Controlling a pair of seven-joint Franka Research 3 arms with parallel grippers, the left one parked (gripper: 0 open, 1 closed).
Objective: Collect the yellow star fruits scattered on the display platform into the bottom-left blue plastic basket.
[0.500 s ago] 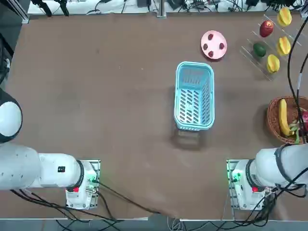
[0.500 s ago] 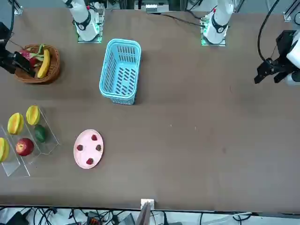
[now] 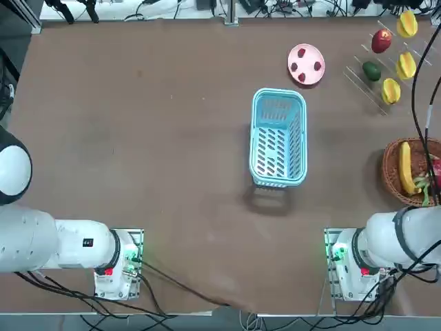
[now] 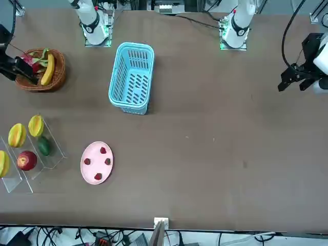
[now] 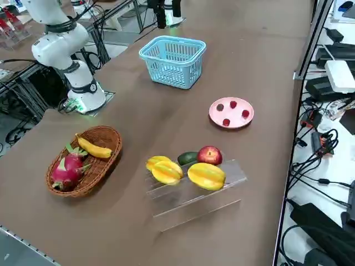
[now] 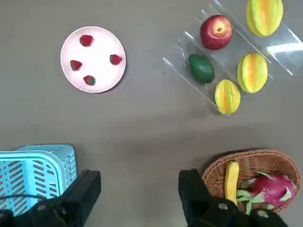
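We are seeing the right pincer (image 6: 137, 196) hanging open and empty above the tabletop (image 3: 151, 138), between the blue plastic basket (image 6: 35, 175) and a wicker basket (image 6: 258, 170). Three yellow star fruits (image 6: 252, 71) are sitting on the display platform (image 6: 222, 59) at the far right, well apart from the blue basket.
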